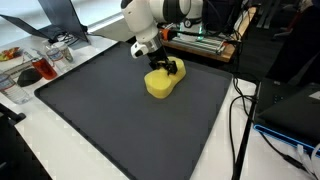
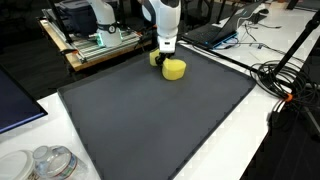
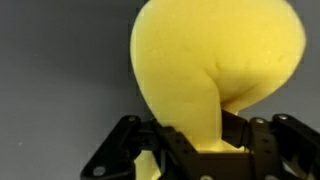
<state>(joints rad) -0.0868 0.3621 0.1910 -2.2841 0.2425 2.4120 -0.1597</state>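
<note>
The wrist view is about half yellow sponge (image 3: 220, 60). Its rounded bulk runs up to the twelve o'clock edge, so its far end is cut off. At six o'clock the claw (image 3: 200, 135) comes in dark and only partly in frame, its body cropped by the bottom edge. The jaws sit tight on either flank of the sponge's narrow middle, and the foam looks pinched between them. The claw is closed on the sponge, though the pads themselves are buried in the yellow.

In both exterior views the grip is too small to read. There the claw (image 1: 172, 70) (image 2: 163, 55) is a dark knot on the sponge (image 1: 158, 84) (image 2: 175, 69), and the arm's upper links run out of the top of the picture. The sponge rests on the dark mat (image 1: 120, 120) (image 2: 150, 120), out toward its one o'clock side and near that edge.

The mat covers most of a white surface (image 1: 25, 140). In an exterior view, a clutter of things sits at ten o'clock, its pieces hard to tell apart, and black cables (image 1: 240, 110) trail down at three o'clock. In an exterior view, clear jars (image 2: 50, 162) stand blurred at seven o'clock, a wooden rack (image 2: 95, 45) of gear stands at eleven, and more cables (image 2: 285, 80) tangle at three.
</note>
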